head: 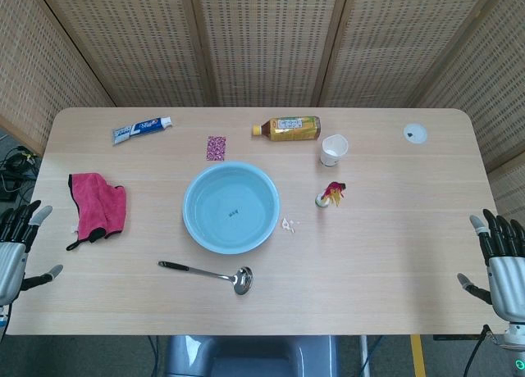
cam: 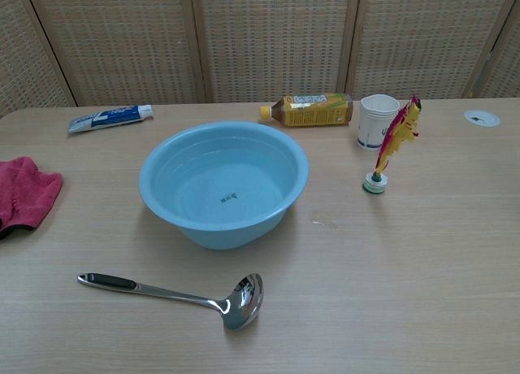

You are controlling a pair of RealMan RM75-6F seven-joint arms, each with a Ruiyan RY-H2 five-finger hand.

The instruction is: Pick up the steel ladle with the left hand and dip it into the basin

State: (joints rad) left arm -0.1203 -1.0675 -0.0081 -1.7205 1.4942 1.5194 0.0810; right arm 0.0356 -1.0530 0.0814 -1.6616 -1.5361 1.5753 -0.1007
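Ladle (cam: pixel 175 293) work is not yet beginning: the steel ladle is lying flat on the table (head: pixel 385 254), near the front edge and just in front of the light blue basin (cam: pixel 223 183), apart from it. Its dark-gripped handle is pointing toward the robot's left side and its bowl is facing up toward the right, which is leaving the handle on the side the left hand would be approaching from.

The left hand (head: pixel 16 246) is waiting at the table's left edge, well apart from the ladle, with its fingers spread and holding nothing. The right hand (head: pixel 500 258) is sitting at the right edge in the same way, fingers apart and empty; it is staying clear of the working area, which suits a task meant for the other hand. Neither hand is showing in the chest view.

The basin is standing upright in the middle, open side up, so a dip from above looks straightforward. A red cloth (head: pixel 98 205) is lying between the left hand and the basin, and the reach to the handle is probably passing just in front of it.
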